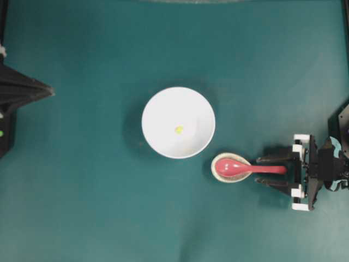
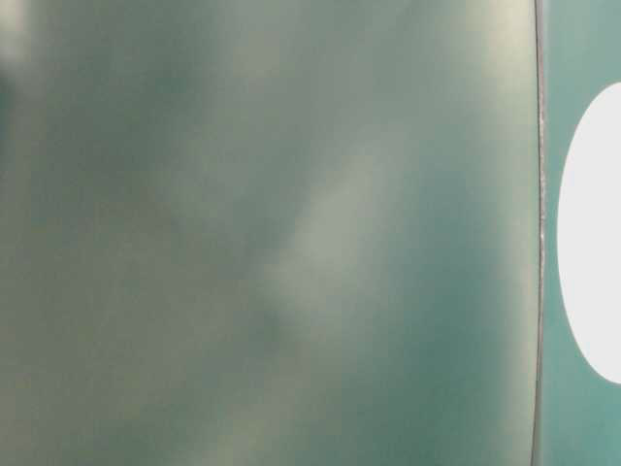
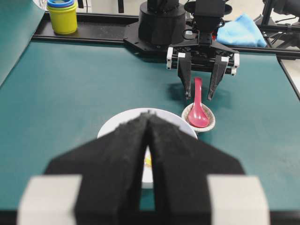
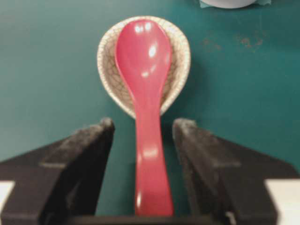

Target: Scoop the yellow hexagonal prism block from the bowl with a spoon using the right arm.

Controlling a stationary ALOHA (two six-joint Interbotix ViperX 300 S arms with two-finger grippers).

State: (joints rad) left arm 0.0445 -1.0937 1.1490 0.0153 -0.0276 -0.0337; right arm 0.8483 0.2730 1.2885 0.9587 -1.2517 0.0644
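While no readable writing shows on anything here, my right tool (image 1: pixel 271 170) stands wide open astride the spoon's (image 1: pixel 246 168) handle, gripping nothing; its scoop lies in the spoon rest (image 1: pixel 218 173) beside the bowl (image 1: pixel 158 136) holding the yellow block (image 1: pixel 179 130); my left tool (image 3: pixel 147 154) is closed.

It looks like a robotics lab. A teal-covered worktop (image 3: pixel 70 93) sits inside a black frame rail (image 3: pixel 84 30). Robot arm bases (image 3: pixel 161 21) are bolted along that edge.
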